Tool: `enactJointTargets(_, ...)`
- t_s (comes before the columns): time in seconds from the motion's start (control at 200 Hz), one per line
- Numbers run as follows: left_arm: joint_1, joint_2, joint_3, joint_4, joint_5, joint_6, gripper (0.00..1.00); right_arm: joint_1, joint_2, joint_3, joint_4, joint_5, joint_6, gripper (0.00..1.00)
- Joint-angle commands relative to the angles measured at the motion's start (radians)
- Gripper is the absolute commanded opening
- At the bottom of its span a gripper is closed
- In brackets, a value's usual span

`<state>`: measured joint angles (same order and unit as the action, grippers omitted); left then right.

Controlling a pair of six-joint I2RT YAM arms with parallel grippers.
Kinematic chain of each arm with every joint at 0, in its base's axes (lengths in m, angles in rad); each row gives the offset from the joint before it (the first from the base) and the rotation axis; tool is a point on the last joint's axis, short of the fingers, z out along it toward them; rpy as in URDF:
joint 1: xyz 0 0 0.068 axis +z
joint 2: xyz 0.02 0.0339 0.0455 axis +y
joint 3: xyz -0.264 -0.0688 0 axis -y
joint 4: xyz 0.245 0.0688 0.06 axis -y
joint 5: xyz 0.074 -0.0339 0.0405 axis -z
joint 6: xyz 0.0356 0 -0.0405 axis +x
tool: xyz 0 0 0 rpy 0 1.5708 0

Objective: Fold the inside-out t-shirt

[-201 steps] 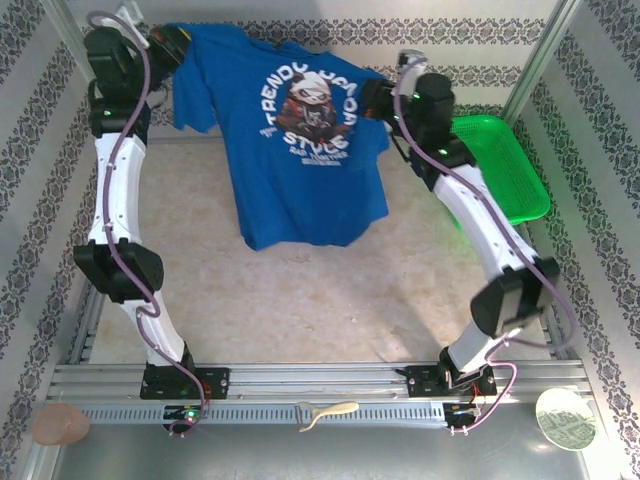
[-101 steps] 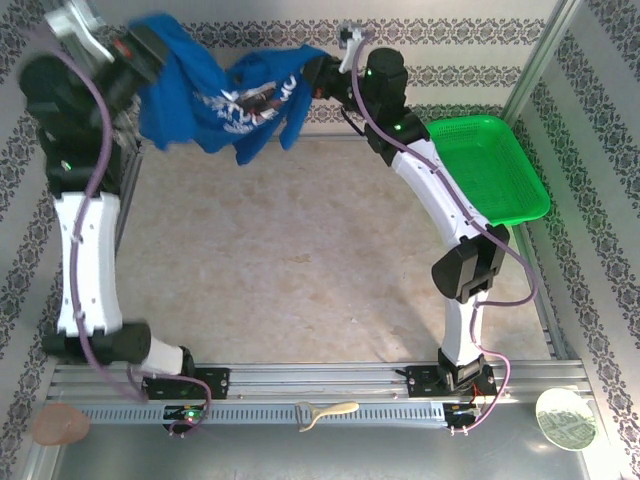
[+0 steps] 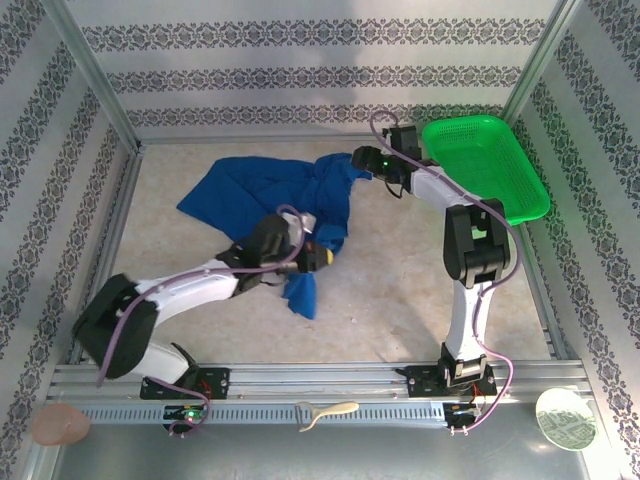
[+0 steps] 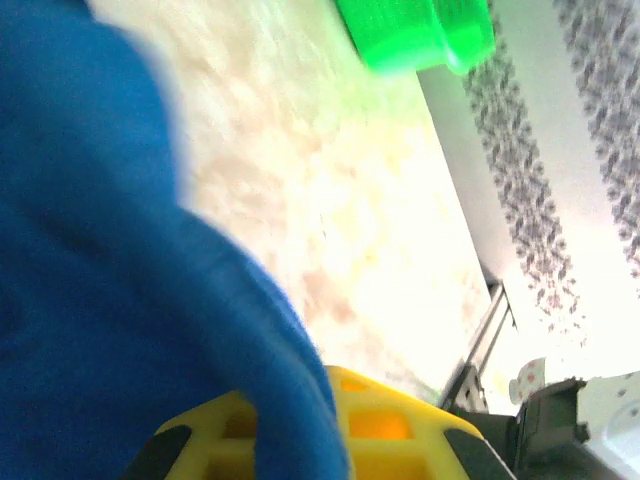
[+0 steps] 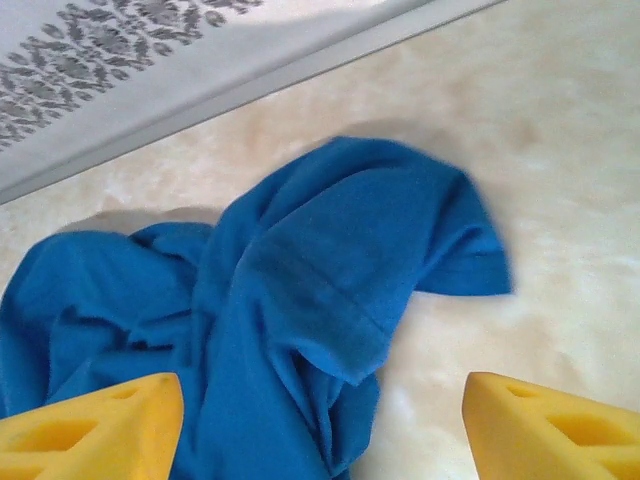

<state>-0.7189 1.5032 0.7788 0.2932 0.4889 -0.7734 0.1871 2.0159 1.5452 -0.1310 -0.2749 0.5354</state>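
T-shirt (image 3: 262,185) lies in a rumpled blue heap on the counter (image 3: 400,290), toward the far side, left of the green basket (image 3: 490,165). Left claw (image 3: 318,258) is pressed together on a fold at its near edge. Right claw (image 3: 360,158) stands spread over its far-right part, holding nothing. No fold is made yet. The cloth first needs spreading flat, so nearly all the work remains.

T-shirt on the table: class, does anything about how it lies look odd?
Yes. The t-shirt lies in a crumpled heap rather than flat, with one fold caught in the shut left claw; the open right claw hovers above it.
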Motion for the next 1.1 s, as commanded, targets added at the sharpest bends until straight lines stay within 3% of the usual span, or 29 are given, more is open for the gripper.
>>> enactJointTargets(0.0, -0.087, 0.123, 0.099, 0.294, -0.001, -0.05, 0.22, 0.001, -0.209, -0.031, 0.038, 0.051, -0.024, 0.75)
enactJointTargets(0.07, -0.127, 0.197, 0.161, 0.318, 0.031, -0.064, 0.58, -0.008, -0.284, -0.078, 0.034, 0.069, -0.024, 0.75)
enactJointTargets(0.175, -0.134, 0.201, 0.201, 0.287, 0.05, -0.046, 1.0, -0.008, -0.413, -0.174, 0.01, 0.084, -0.014, 0.75)
enactJointTargets(0.41, -0.023, -0.06, 0.174, -0.02, 0.003, 0.114, 0.99, 0.003, -0.704, -0.48, -0.07, 0.09, 0.028, 0.75)
enactJointTargets(0.535, 0.075, -0.154, 0.166, -0.147, 0.009, 0.154, 0.99, 0.076, -0.846, -0.653, -0.102, 0.098, 0.057, 0.75)
enactJointTargets(0.654, 0.093, -0.112, 0.2, -0.164, 0.125, 0.152, 0.99, 0.181, -0.962, -0.811, -0.103, 0.181, 0.094, 0.76)
enactJointTargets(0.774, 0.04, 0.006, 0.272, -0.164, 0.228, 0.109, 0.99, 0.202, -1.079, -0.943, -0.1, 0.204, 0.153, 0.76)
enactJointTargets(0.859, 0.004, 0.118, 0.415, -0.384, 0.241, 0.136, 0.99, 0.205, -1.187, -1.018, -0.128, 0.246, 0.184, 0.76)
enactJointTargets(0.904, -0.025, 0.178, 0.545, -0.627, 0.171, 0.234, 1.0, 0.198, -1.241, -1.037, -0.166, 0.28, 0.192, 0.76)
enactJointTargets(0.979, -0.098, 0.278, 0.766, -1.004, -0.101, 0.418, 0.99, 0.162, -1.311, -1.043, -0.247, 0.323, 0.201, 0.76)
enactJointTargets(1.094, -0.193, 0.42, 1.0, -1.332, -0.455, 0.569, 0.99, 0.068, -1.376, -1.034, -0.332, 0.318, 0.199, 0.75)
